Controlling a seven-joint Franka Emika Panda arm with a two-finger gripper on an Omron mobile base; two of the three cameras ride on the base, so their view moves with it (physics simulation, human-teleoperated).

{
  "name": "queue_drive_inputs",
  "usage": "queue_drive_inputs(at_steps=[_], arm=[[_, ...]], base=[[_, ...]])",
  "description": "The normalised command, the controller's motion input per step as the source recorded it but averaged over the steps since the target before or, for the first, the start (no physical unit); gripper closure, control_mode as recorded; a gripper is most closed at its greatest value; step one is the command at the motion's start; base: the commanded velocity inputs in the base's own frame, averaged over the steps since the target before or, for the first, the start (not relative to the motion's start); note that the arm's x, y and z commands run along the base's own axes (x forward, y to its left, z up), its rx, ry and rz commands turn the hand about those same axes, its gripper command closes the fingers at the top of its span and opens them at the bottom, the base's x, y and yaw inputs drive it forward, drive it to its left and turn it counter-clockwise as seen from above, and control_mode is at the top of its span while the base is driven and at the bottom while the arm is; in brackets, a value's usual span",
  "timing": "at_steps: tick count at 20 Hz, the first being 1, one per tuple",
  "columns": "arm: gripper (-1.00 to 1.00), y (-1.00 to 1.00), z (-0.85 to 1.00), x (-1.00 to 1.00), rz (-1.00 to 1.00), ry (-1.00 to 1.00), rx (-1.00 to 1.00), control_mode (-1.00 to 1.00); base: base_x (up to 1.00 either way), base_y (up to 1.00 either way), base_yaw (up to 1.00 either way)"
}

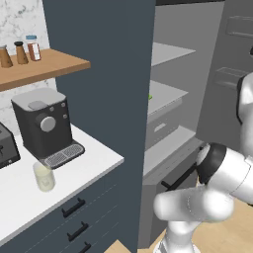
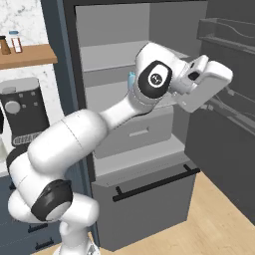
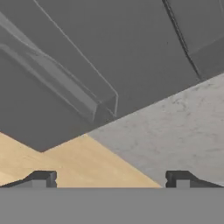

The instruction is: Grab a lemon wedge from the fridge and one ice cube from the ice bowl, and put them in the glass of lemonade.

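Gaping end effector (image 3: 109, 179) faces fridge (image 2: 149, 74) door's shelf edge.

White counter (image 1: 94, 153) carries coffee machine (image 1: 43, 126) and glass of lemonade (image 1: 44, 177).

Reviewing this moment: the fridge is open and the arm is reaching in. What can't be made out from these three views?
- Lemon wedge: a small green speck on a fridge shelf in the left base view, too small to identify.
- That shelf's middle in the right base view: hidden behind the arm.
- Ice bowl: not made out.
- Gripper: open, fingers cut off at the hand view's bottom.
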Motion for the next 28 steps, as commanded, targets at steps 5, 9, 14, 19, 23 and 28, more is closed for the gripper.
queue_drive_inputs(at_steps=[5, 9, 14, 19, 23, 28], arm=[[-1.0, 1.0, 0.35, -0.58, 0.01, -0.31, -0.1, -1.0], [-1.0, 1.0, 0.01, -0.15, 0.0, -0.34, 0.02, -1.0], [-1.0, 1.0, 0.0, 0.0, 0.03, -0.33, 0.25, -1.0], [-1.0, 1.0, 0.0, -0.05, 0.26, -0.03, 0.4, -1.0], [-1.0, 1.0, 0.0, -0.05, 0.51, 0.14, 0.46, -1.0], [-1.0, 0.96, -0.05, -0.12, 0.55, 0.12, 0.45, -1.0]], base=[[0.0, 0.0, 0.0], [0.0, 0.0, 0.0], [0.0, 0.0, 0.0], [0.0, 0.0, 0.0], [0.0, 0.0, 0.0], [0.0, 0.0, 0.0]])
